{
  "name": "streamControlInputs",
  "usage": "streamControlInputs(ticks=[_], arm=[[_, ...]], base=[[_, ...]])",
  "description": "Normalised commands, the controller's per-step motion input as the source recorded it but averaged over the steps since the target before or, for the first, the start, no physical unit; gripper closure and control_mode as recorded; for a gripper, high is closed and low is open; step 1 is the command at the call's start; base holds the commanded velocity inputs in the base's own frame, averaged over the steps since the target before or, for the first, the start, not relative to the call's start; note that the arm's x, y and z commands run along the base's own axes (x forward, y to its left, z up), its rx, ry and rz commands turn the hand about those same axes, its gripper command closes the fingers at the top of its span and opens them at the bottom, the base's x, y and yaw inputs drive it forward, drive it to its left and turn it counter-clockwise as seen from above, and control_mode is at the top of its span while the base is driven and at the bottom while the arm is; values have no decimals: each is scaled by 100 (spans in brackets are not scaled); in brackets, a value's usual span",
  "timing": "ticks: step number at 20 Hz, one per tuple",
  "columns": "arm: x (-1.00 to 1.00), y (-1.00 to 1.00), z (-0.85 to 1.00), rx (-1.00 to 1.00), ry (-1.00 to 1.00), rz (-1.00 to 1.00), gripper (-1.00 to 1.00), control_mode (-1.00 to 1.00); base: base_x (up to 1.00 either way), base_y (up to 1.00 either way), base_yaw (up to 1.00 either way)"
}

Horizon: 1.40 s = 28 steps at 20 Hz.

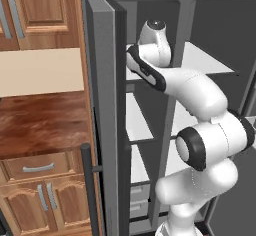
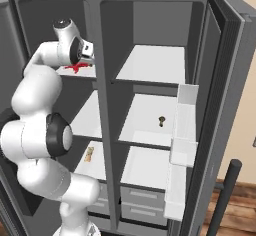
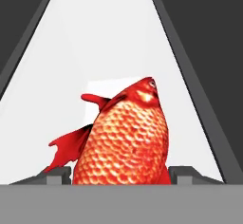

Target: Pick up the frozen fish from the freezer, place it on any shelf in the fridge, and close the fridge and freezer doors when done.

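The frozen fish (image 3: 126,137), bright red-orange with scales, lies on the top narrow white shelf of the freezer (image 2: 95,25); in the right base view it is a small red patch (image 2: 75,69) under my hand. In the hand view, my gripper (image 3: 121,173) has a dark fingertip (image 3: 59,174) out to each side of the fish's body. It is open above the fish, which still rests on the shelf. The fridge (image 2: 150,20) stands open beside it with wide white shelves (image 2: 150,62). Both doors are swung open: the freezer door (image 1: 102,105) and the fridge door (image 2: 220,105).
A tiny dark item (image 2: 161,121) sits on the middle fridge shelf, and a small brownish item (image 2: 89,153) on a lower freezer shelf. White bins (image 2: 182,130) hang inside the fridge door. White drawers (image 2: 142,200) fill the fridge bottom. Wooden cabinets and a counter (image 1: 40,120) lie left.
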Motion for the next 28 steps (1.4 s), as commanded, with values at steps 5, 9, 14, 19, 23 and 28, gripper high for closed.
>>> streamControlInputs(ticks=[5,9,14,19,23,28], arm=[[-94,0,18,0,-10,0,100,-100],[-100,-9,12,0,-4,0,100,-100],[-100,-29,10,2,-2,0,100,-100],[-100,-44,6,3,-1,0,100,-100],[-100,-51,0,1,0,-1,100,-100],[-100,-73,0,3,0,-2,100,-100]], base=[[0,0,0],[0,0,0],[0,0,0],[0,0,0],[0,0,0],[0,0,0]])
